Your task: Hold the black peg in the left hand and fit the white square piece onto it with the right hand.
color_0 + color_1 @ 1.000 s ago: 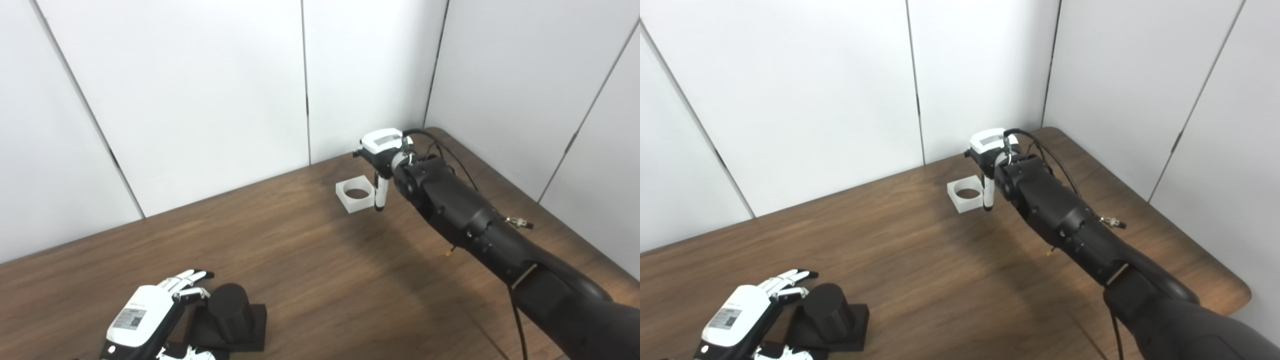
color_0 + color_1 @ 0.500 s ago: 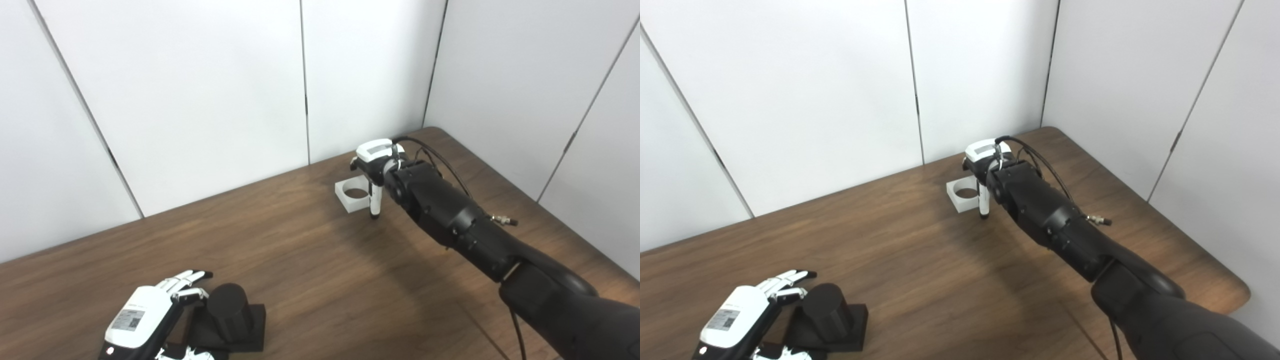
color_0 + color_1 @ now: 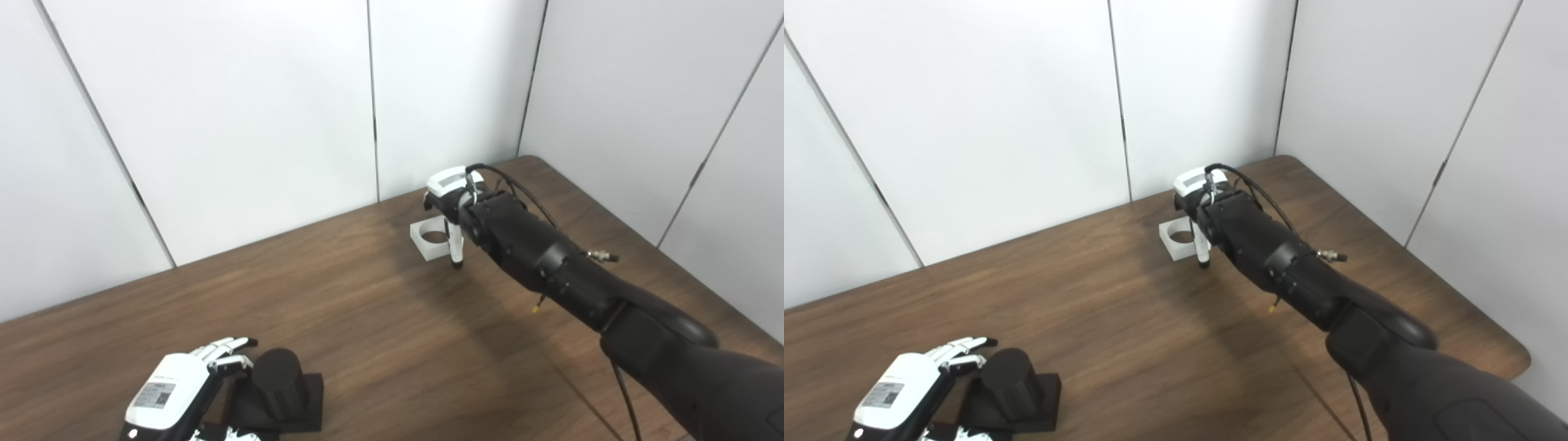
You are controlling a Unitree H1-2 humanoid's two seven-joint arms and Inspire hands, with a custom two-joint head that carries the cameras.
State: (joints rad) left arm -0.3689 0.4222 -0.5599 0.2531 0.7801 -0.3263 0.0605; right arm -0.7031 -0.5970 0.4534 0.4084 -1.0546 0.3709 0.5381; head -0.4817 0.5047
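Note:
The black peg (image 3: 278, 381) is a short cylinder upright on a black square base at the table's near left. My left hand (image 3: 174, 397) lies just left of it, open, with its fingers (image 3: 226, 350) reaching past the peg's far side and not closed on it. The white square piece (image 3: 429, 240), with a round hole, rests flat on the table at the far middle. My right hand (image 3: 452, 195) hovers over its right side, palm down. One finger (image 3: 455, 248) points down by the piece's near right corner. The other fingers are mostly hidden behind the hand.
The brown wooden table (image 3: 380, 331) has white wall panels close behind it and on the right. Its rounded far right corner (image 3: 1292, 162) lies just behind the right hand. The black right forearm (image 3: 569, 275) with loose cables crosses the table's right half.
The right hand has moved left and down, onto the right side of the white piece. The piece has not moved. The left hand stays beside the peg, slightly lower in the picture.

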